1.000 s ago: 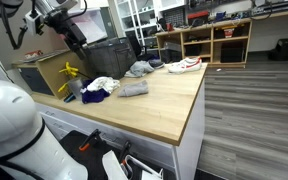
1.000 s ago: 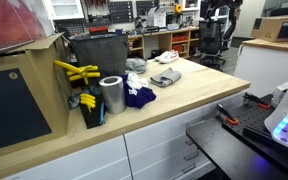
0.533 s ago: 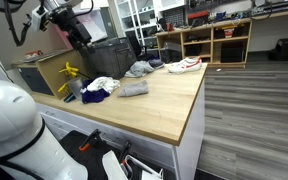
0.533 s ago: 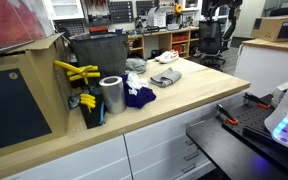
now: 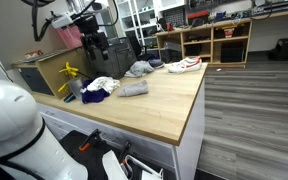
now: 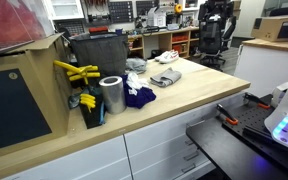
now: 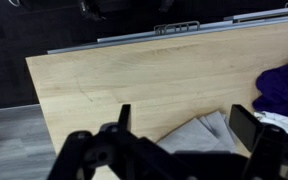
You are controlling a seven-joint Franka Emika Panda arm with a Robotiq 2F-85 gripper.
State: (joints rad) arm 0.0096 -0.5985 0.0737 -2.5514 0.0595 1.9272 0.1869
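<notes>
The pincer (image 7: 184,125) hangs well above the surface (image 7: 114,85), released and empty. In the wrist view the grey cloth (image 7: 197,137) lies flat directly below, between the jaws, its long axis slanting across them. A purple cloth (image 7: 282,85) lies near its right.

Arm (image 5: 69,15) held high, end effector (image 5: 97,45) pointing down, jaws spread wide and empty, both fingers (image 7: 246,125) in wrist view

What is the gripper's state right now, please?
Gripper: open, jaws wide apart, holding nothing; a grey cloth lies below it.
</notes>
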